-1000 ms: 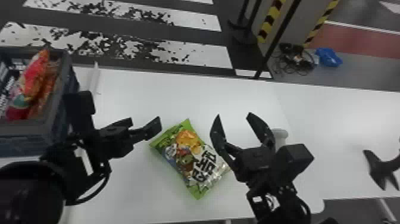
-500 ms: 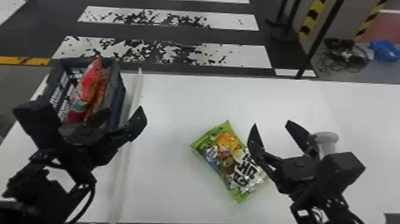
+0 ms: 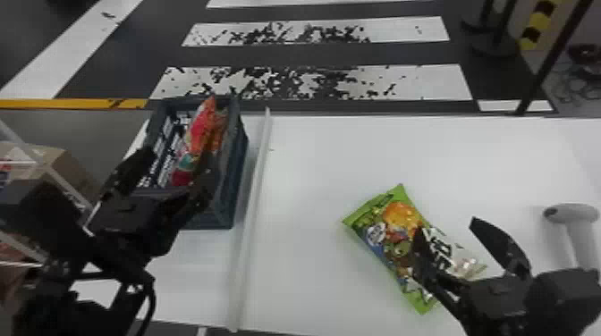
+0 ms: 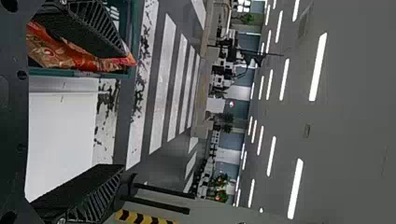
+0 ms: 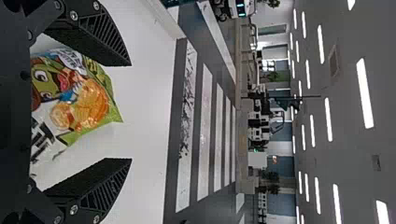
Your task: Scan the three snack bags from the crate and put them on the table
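Within head view, 1 scanner [image 3: 574,214]

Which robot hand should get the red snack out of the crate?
Probably the left: its open gripper is right by the crate and red snack. The right gripper is farther away, by the green bag.

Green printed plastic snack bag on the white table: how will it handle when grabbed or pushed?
The green printed plastic snack bag is probably floppy; its thin film looks creased. Likely light but crushable inside, going by the snack pictures on its front. Lying flat on the smooth white table, it should slide rather than roll or tip.
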{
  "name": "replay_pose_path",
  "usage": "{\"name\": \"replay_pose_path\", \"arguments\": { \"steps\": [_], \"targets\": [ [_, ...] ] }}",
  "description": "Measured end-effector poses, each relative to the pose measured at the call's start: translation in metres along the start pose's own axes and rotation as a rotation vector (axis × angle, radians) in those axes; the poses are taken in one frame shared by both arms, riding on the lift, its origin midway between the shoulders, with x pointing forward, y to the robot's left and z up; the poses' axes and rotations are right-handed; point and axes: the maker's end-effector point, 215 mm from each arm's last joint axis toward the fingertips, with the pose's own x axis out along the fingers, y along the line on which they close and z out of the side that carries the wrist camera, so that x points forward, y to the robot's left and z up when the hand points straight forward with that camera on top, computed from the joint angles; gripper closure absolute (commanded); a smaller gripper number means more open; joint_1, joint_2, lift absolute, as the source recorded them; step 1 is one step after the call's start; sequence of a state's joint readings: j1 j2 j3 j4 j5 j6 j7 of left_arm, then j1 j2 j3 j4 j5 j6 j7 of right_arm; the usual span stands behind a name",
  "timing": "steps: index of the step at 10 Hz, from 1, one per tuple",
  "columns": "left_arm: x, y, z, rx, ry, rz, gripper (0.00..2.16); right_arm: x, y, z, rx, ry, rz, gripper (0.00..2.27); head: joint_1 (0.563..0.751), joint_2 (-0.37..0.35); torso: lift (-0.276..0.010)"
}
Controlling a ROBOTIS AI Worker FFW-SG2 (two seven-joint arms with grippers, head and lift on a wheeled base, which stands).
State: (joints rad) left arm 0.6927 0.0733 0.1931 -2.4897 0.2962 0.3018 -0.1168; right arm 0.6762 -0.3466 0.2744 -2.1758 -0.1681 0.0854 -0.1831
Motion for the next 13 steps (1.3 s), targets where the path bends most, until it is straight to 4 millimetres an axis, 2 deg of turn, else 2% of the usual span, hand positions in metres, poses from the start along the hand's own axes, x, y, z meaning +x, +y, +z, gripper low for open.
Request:
{"name": "replay_pose_path", "arguments": {
  "steps": [3, 4, 6, 8, 10, 13],
  "targets": [
    [-0.003, 0.019, -0.006, 0.022, -0.014, 0.028, 0.04, -0.013, 0.053, -0.045, -0.118, 0.084, 0.017, 0.16, 0.695, 0.297, -0.094],
    [-0.004, 0.02, -0.007, 0.017, -0.017, 0.026, 0.04, -0.016, 0.068, -0.061, -0.169, 0.11, 0.029, 0.16, 0.695, 0.313, -0.094],
    [-0.006, 0.019, -0.014, 0.017, -0.001, 0.019, 0.04, -0.019, 0.083, -0.086, -0.238, 0.123, 0.033, 0.16, 0.695, 0.35, -0.094],
    [-0.009, 0.02, -0.02, 0.01, 0.017, 0.021, 0.04, -0.007, 0.077, -0.101, -0.279, 0.125, 0.031, 0.16, 0.695, 0.349, -0.094],
    [-0.011, 0.019, -0.025, -0.007, 0.026, 0.017, 0.04, 0.004, 0.063, -0.11, -0.347, 0.14, 0.017, 0.16, 0.695, 0.329, -0.094],
    [-0.009, 0.019, -0.025, -0.026, 0.025, 0.011, 0.04, 0.0, 0.035, -0.132, -0.475, 0.211, 0.007, 0.16, 0.695, 0.285, -0.094]
  ]
}}
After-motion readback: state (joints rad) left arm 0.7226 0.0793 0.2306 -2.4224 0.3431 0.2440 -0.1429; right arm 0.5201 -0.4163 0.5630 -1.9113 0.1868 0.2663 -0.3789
